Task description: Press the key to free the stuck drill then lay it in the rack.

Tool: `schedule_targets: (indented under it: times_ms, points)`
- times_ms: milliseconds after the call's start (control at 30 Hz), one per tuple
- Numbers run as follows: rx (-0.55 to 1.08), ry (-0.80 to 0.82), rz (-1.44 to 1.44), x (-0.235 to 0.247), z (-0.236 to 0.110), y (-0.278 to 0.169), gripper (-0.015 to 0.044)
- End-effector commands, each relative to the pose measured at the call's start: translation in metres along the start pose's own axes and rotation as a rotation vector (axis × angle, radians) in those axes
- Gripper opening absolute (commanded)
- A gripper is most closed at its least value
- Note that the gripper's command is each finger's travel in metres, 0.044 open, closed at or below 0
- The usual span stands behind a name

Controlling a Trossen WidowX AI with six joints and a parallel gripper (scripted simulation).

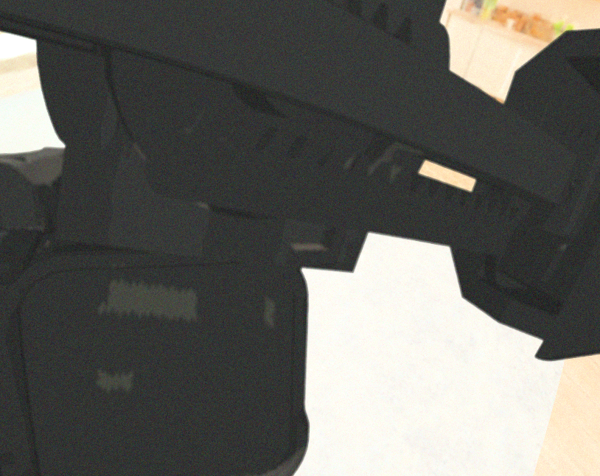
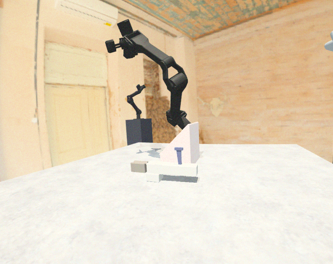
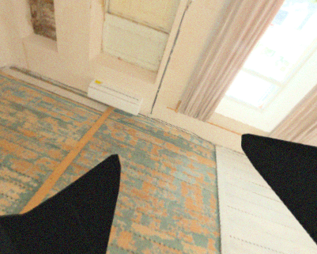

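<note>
table (image 2: 255, 205): wide pale marbled top, far below the gripper; it carries the whole fixture.
arm (image 2: 174, 84): black, rising behind the fixture and bent over at the top; it fills most of the top view, hiding the work there.
wedge block (image 2: 187, 140): pale pink sloped body, low and well apart from the gripper, standing on a white base (image 2: 172, 168).
gripper (image 2: 115, 45): high in the air, aimed up toward wall and ceiling; fingers spread wide, nothing between them. In the wrist view the two dark fingers frame ceiling and walls.
grey block (image 2: 138, 166): small, touching the base's left end; whether it is the key or part of the rack, I cannot tell.
drill (image 2: 178, 155): blue, T-headed, upright in the white base, in front of the wedge, well below the gripper.
handling, as a judgement: drill looks small, stiff, light and smooth, so likely slippery; best taken on the shank just beneath the head, pulled along its own axis once freed.
</note>
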State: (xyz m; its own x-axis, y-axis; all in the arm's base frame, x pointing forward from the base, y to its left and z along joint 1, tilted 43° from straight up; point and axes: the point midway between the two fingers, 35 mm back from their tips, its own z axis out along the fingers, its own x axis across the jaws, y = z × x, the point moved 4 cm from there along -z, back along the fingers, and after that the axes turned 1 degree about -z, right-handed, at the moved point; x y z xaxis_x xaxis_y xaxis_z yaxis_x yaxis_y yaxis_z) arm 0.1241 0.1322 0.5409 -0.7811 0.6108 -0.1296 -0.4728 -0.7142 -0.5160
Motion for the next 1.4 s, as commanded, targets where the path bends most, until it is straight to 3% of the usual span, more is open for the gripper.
schedule_targets:
  times_ms: [0,267,467,667,900,1167,1367]
  points:
    - [0.000,0.000,0.000,0.000,0.000,0.000,0.0374]
    - [-0.003,-0.002,0.009,0.001,0.001,0.001,0.0164]
    - [-0.160,-0.032,0.324,0.025,0.047,0.045,0.0006]
    - [-0.409,-0.054,0.677,0.035,0.090,0.110,0.0000]
    - [-0.775,-0.078,1.052,0.004,0.118,0.194,0.0000]
    - [-1.136,-0.037,1.282,-0.057,0.113,0.264,0.0000]
    - [-1.465,0.075,1.416,-0.121,0.081,0.307,0.0000]
